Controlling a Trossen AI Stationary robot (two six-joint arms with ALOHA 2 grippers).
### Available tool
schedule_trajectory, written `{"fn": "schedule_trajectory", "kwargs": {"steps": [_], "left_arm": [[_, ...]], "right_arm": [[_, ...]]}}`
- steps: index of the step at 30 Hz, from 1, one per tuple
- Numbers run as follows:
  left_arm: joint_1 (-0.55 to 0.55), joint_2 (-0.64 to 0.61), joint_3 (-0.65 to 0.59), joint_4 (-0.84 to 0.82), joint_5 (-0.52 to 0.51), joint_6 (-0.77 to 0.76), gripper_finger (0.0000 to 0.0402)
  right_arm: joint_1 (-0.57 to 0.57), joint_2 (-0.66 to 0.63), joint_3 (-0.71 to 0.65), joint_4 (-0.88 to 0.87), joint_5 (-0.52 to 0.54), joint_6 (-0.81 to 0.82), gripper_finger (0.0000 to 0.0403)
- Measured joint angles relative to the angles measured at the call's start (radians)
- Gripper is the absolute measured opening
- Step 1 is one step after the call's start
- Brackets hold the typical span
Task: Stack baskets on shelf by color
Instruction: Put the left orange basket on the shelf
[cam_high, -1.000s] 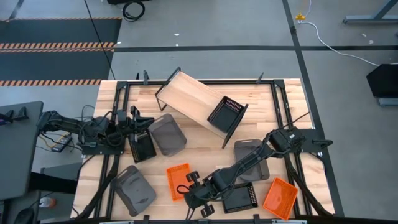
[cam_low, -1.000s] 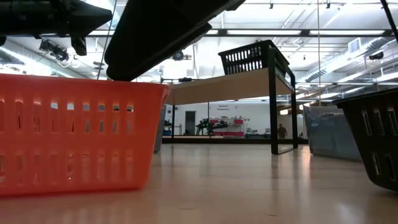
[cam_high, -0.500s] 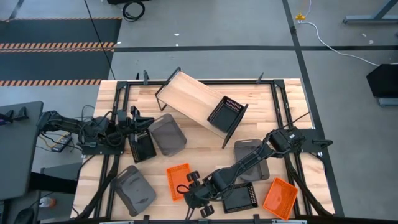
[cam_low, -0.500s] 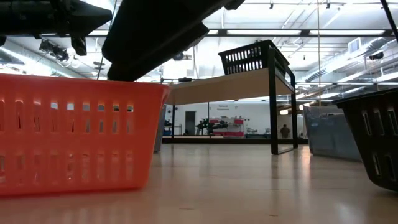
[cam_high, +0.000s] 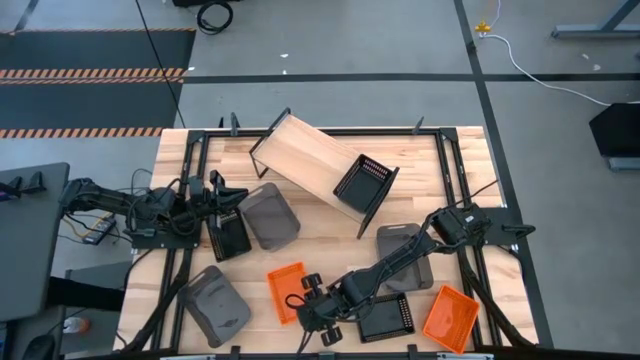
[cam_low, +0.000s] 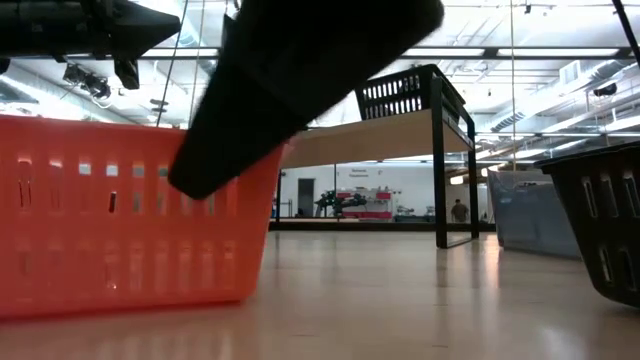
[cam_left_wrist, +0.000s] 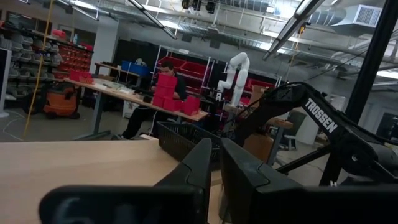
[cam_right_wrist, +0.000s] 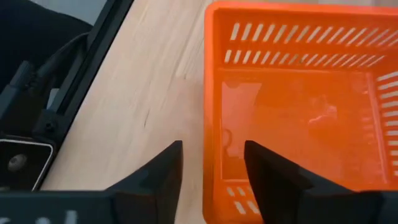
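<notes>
Two dark fingers of the right gripper (cam_right_wrist: 211, 168) stand a narrow way apart astride the near wall of a bright orange slotted plastic basket (cam_right_wrist: 298, 106), one finger (cam_right_wrist: 158, 171) outside over the slatted wooden tabletop (cam_right_wrist: 149, 81), the other inside the basket, with nothing clamped between them yet. Seen from above, that right gripper (cam_high: 318, 305) hangs at the front of the table, at the edge of the orange basket (cam_high: 286, 288) that faces the black slotted basket (cam_high: 388, 316).

To do this pick well, I judge the gripper should come down until the wall sits deep between the fingers, then pinch square on the wall's middle, so the light bin does not swing when lifted.

The long light-wood shelf (cam_high: 305, 158) with black metal end frames lies aslant at the back of the table, well apart from the gripper; it carries one black basket (cam_high: 361, 183) at its right end.

The left gripper (cam_high: 222, 203) waits at the table's left, beside a grey plastic basket (cam_high: 268, 214), its fingers nearly together on nothing.
</notes>
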Motion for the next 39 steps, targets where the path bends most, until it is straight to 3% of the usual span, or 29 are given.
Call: {"fn": "schedule_trajectory", "kwargs": {"steps": [8, 14, 18, 25, 32, 39], "left_arm": [[0.000, 0.000, 0.000, 0.000, 0.000, 0.001, 0.0039], [0.000, 0.000, 0.000, 0.000, 0.000, 0.001, 0.0040], [0.000, 0.000, 0.000, 0.000, 0.000, 0.001, 0.0040], [0.000, 0.000, 0.000, 0.000, 0.000, 0.000, 0.0039], [0.001, -0.001, 0.000, 0.001, 0.000, 0.000, 0.0040], [0.001, 0.000, 0.000, 0.007, 0.000, 0.000, 0.0041]], "right_arm": [[0.000, -0.001, 0.000, -0.002, -0.006, -0.059, 0.0019], [0.000, -0.001, 0.062, -0.049, -0.028, -0.086, 0.0023], [0.000, -0.001, 0.202, -0.189, -0.025, -0.111, 0.0013], [-0.017, -0.008, 0.521, -0.484, 0.174, -0.177, 0.0016], [-0.125, -0.205, 0.451, -0.548, 0.422, -0.145, 0.0015], [-0.325, -0.298, 0.452, -0.597, 0.403, -0.069, 0.0017]]}}
